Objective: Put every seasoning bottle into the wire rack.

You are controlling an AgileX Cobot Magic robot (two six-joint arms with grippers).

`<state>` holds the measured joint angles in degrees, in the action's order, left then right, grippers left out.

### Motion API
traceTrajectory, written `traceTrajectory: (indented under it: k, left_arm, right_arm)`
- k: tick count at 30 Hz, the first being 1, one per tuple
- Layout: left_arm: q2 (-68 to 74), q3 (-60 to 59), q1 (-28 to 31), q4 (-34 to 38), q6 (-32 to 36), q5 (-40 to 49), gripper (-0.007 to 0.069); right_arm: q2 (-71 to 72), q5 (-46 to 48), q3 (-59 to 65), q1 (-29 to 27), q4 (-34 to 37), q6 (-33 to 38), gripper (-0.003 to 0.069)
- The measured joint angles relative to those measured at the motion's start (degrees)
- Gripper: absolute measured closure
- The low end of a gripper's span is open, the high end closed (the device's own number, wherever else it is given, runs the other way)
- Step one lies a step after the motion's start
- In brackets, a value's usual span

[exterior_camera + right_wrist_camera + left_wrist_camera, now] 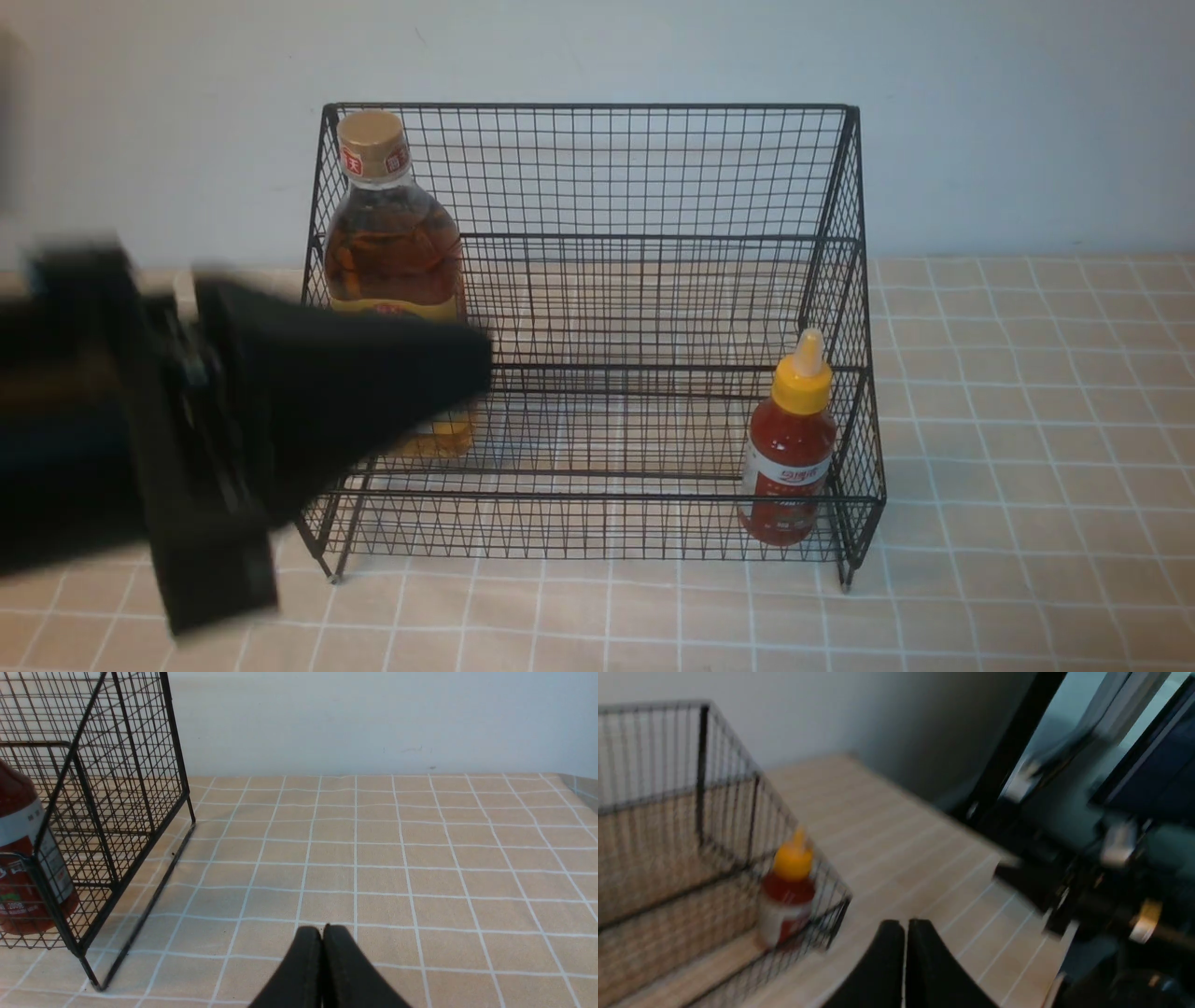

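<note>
Hanging empty, each end effector, left and right, is closed.

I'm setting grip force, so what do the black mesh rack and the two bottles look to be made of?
Black wire-mesh rack: thin metal wire, matte dark coating. Large amber-liquid bottle with gold cap: clear, glossy, probably plastic. Small red sauce bottle with yellow nozzle cap: seemingly soft translucent plastic.

Just a tablecloth here, peachy-tan with a white grid of lines, a bit wrinkly in spots, covering the whole surface. Behind it there's a plain pale wall, kinda grayish white. The left wrist view shows some dark blurry equipment off past the table edge, can't tell what.
</note>
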<state>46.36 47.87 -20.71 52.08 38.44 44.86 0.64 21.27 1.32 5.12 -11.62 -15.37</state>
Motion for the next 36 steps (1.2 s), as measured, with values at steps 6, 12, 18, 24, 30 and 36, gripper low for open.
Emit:
traceTrajectory:
  k: [6, 12, 18, 24, 30, 36]
  left_arm:
    - [-2.21, 0.00, 0.00, -30.59, -22.46, 2.70, 0.0631]
    - [-9.49, 0.00, 0.00, -44.92, -34.54, -0.34, 0.0631]
    - [-17.06, 0.00, 0.00, -48.41, -36.31, -0.42, 0.0631]
    - [-18.38, 0.00, 0.00, -48.41, -36.31, -0.36, 0.0631]
    - [-18.38, 0.00, 0.00, -48.41, -36.35, -0.36, 0.0631]
    - [-18.73, 0.00, 0.00, -48.48, -35.91, -0.36, 0.0631]
  right_arm:
    - [0.00, 0.00, 0.00, 0.00, 0.00, 0.00, 0.0673]
    - [0.00, 0.00, 0.00, 0.00, 0.00, 0.00, 0.0673]
    - [0.00, 0.00, 0.00, 0.00, 0.00, 0.00, 0.0673]
    - [0.00, 0.00, 0.00, 0.00, 0.00, 0.00, 0.0673]
    - [0.00, 0.00, 0.00, 0.00, 0.00, 0.00, 0.0673]
    - [0.00, 0.00, 0.00, 0.00, 0.00, 0.00, 0.0673]
